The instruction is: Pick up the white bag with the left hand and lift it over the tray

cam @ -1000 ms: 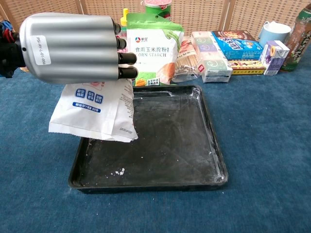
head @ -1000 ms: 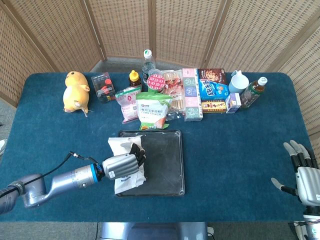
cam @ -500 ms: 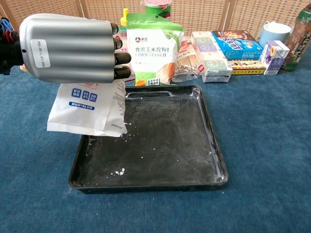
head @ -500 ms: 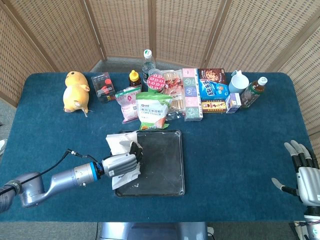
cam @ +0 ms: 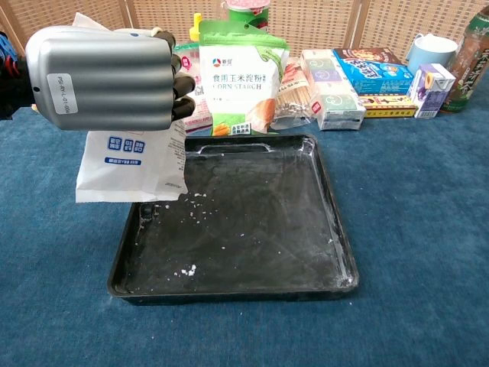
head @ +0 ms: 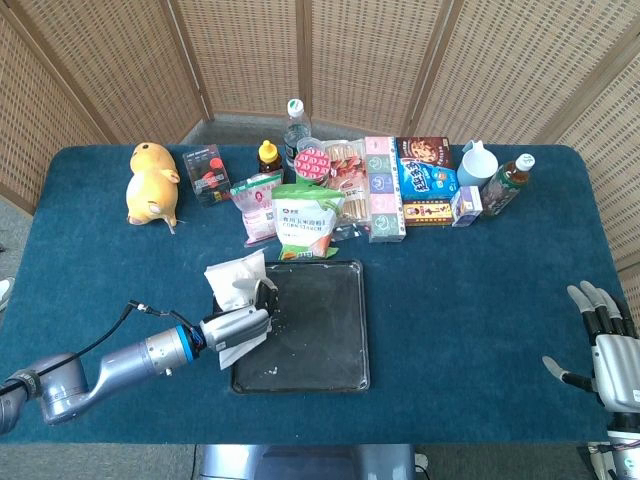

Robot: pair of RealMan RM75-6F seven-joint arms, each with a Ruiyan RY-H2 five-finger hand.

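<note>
My left hand (head: 238,326) (cam: 103,80) grips the white bag (head: 234,287) (cam: 131,164), which hangs in the air over the left rim of the black tray (head: 340,375) (cam: 336,229). The bag bears blue print on its lower face, and its top sticks out above the knuckles. White crumbs lie on the tray floor under the bag. My right hand (head: 605,345) rests open, fingers spread, at the table's near right corner, far from the tray.
A row of goods lines the far side: a corn starch pouch (head: 307,222) (cam: 238,80) just behind the tray, boxes (head: 425,180), a blue cup (head: 477,163), bottles (head: 509,183) and a yellow plush toy (head: 151,183) far left.
My left hand has drawn the white bag leftward and a bit higher, from over the tray's left part toward its left rim. More crumbs lie on the tray. The right hand has not moved.
</note>
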